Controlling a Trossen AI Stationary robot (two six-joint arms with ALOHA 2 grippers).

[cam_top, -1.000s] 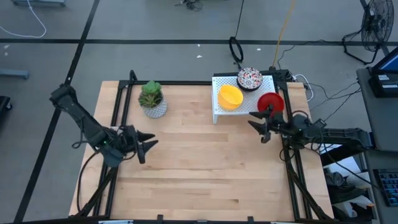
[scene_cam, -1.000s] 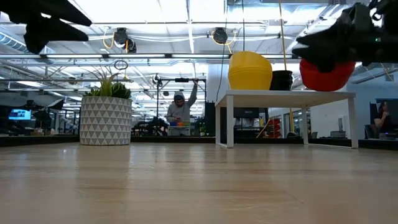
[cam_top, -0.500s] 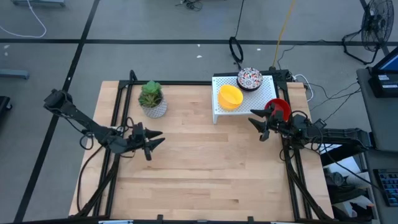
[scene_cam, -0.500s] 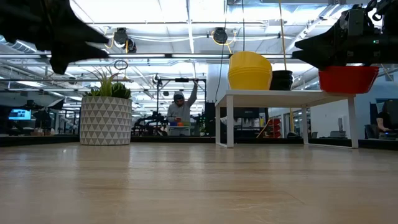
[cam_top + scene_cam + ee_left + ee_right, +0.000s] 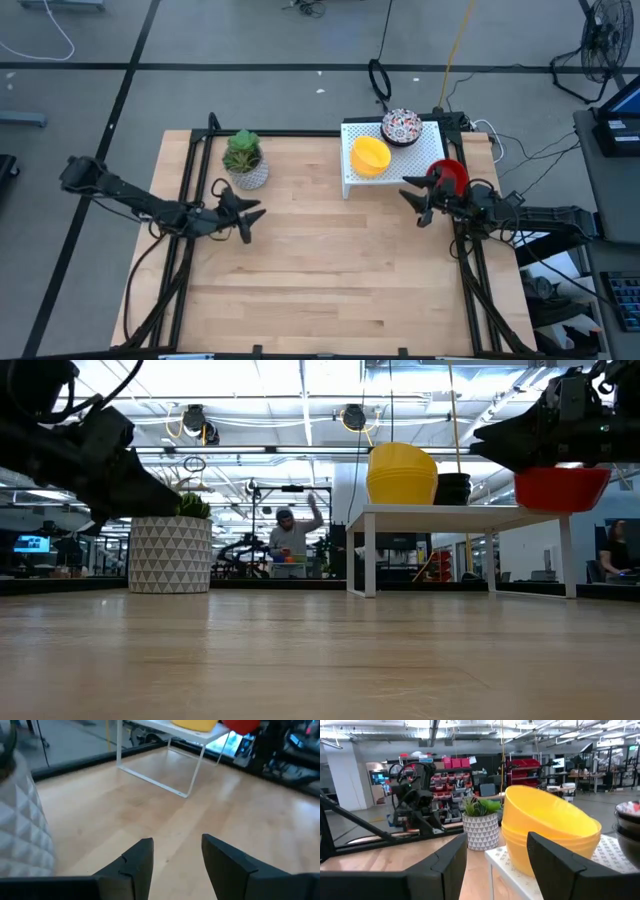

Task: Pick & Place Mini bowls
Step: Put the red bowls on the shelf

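Red bowl point(image 5: 449, 174) is at the frame's right, just beside the white stand point(image 5: 352, 160), below the empty right pincer point(image 5: 424, 201). Left pincer point(image 5: 243, 213) hovers wide over the left surface point(image 5: 330, 260), holding nothing.

A pale wooden table point(image 5: 330, 270) in a black frame stands on a grey floor point(image 5: 250, 40) crossed by dark lines. Cables point(image 5: 40, 40) trail over the floor at far left, and a fan point(image 5: 600, 45) stands at far right. Beyond the table, ceiling lights point(image 5: 300, 375) hang over shelves of red bins point(image 5: 452, 762), where a person point(image 5: 287, 540) stands.
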